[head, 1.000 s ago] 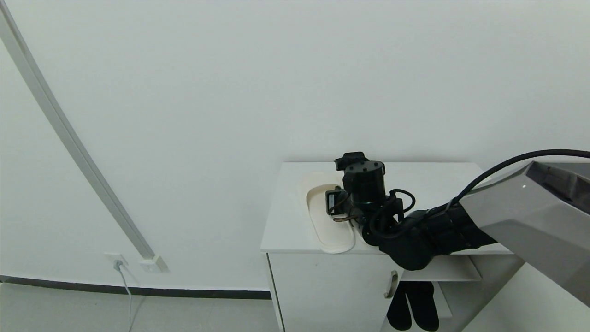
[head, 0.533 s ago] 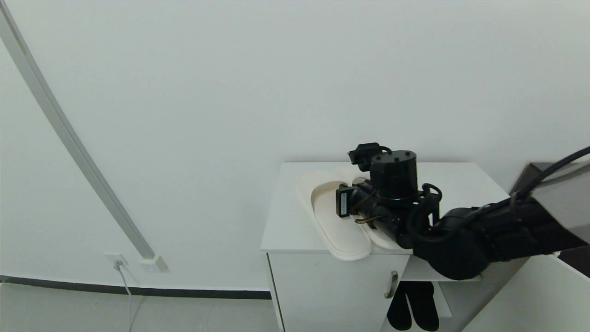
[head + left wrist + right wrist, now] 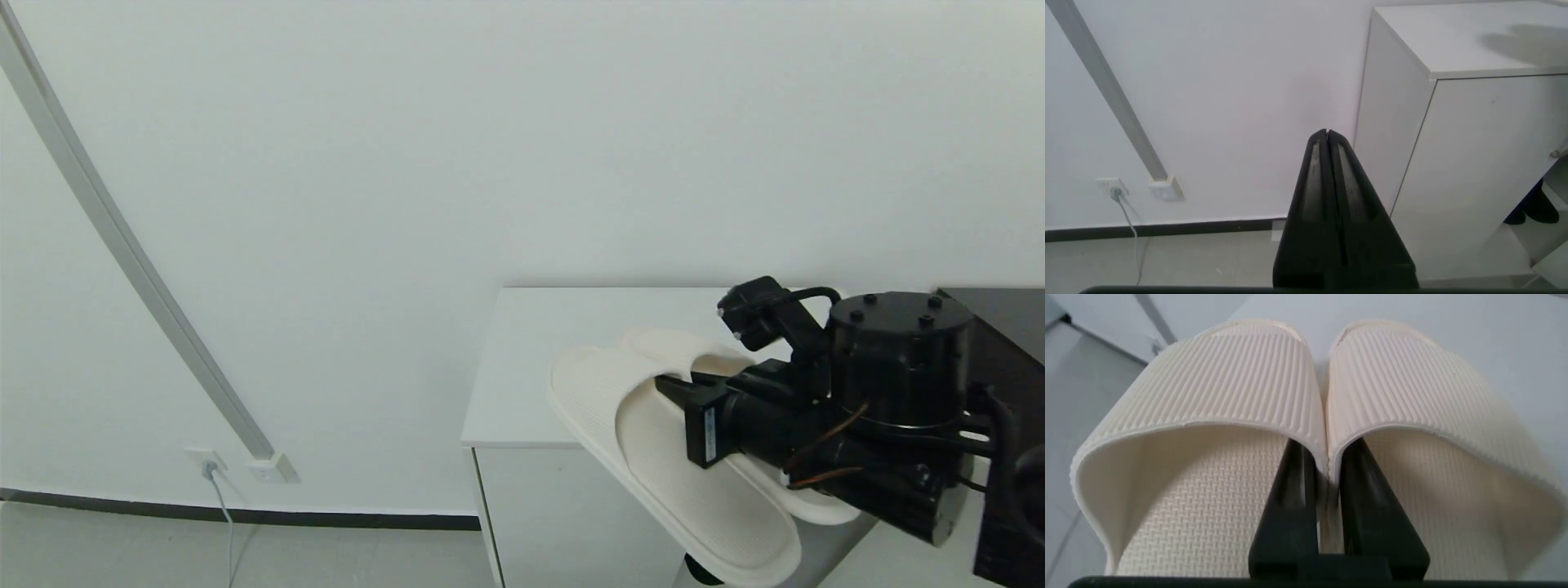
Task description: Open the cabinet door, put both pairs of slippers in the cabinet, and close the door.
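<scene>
Right, the right gripper point(image 3: 1327, 469) first: its two black fingers point(image 3: 1290, 498) sit one inside each of the cream slippers point(image 3: 1225, 384). They're squeezed nearly together, with only the two inner strap edges pinched between them. So it's clamped on the pair, straps side by side and touching.

From the head view, the right gripper point(image 3: 678, 384) comes in from the robot's right, approx. level with the top of the cabinet point(image 3: 522, 359). The cream slippers point(image 3: 653, 457) hang tilted, toe ends up over the top's front-left to middle part. Their heels slope down and forward past the front edge, across the cabinet face. Can't tell whether the toes touch the top or float just above it.

Over to the left gripper point(image 3: 1328, 143): fingers pressed flat against each other, nothing between them. It's slightly above cabinet-top height and well apart from the cabinet point(image 3: 1404, 106), facing the wall beside it.

The left-hand door point(image 3: 1478, 163) is flush with the front. Past its handle edge there's an open compartment w/ a dark shape, prob. the black slippers point(image 3: 1531, 208), on a lower shelf. A sliver of the same dark shows under the cream heels point(image 3: 700, 573).

Further out there's a grey conduit point(image 3: 122, 237) running diagonally down the white wall point(image 3: 408, 147). It ends near a socket point(image 3: 204, 461) w/ a cord point(image 3: 229, 523) dropping to the floor.
</scene>
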Robot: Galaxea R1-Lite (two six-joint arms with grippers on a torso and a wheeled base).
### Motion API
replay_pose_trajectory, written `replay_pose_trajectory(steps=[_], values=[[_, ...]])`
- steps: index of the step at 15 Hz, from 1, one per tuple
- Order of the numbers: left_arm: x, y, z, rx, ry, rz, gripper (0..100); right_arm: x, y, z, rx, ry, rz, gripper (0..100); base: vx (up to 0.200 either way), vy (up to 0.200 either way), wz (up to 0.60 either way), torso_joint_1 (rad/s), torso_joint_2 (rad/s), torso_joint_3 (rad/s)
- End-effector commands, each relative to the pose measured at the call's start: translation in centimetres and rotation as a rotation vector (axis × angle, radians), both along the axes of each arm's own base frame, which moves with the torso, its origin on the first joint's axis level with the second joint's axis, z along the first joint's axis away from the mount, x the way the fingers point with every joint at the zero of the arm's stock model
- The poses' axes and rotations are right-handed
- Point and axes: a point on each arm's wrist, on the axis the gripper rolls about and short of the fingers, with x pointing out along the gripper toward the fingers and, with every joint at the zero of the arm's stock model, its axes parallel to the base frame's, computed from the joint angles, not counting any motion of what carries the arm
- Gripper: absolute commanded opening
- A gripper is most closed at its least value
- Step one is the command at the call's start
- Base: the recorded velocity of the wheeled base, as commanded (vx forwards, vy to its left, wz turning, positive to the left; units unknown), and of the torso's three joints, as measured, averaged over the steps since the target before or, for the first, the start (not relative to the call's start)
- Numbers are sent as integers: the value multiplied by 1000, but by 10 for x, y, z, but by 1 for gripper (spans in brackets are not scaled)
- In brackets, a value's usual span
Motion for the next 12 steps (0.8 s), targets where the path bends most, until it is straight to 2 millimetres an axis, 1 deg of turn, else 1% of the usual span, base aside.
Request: replay_pose_trajectory(steps=[1,6,12], values=[[0,0,0,1,2,0,0,-16,-11,6,8,-23,21,0,0,0,0,0,0,0],[0,0,0,0,2,0,0,-21,-4,5,7,-18,52,0,0,0,0,0,0,0],[0,0,0,0,2,0,0,-22,-2,4,6,-15,57,0,0,0,0,0,0,0]])
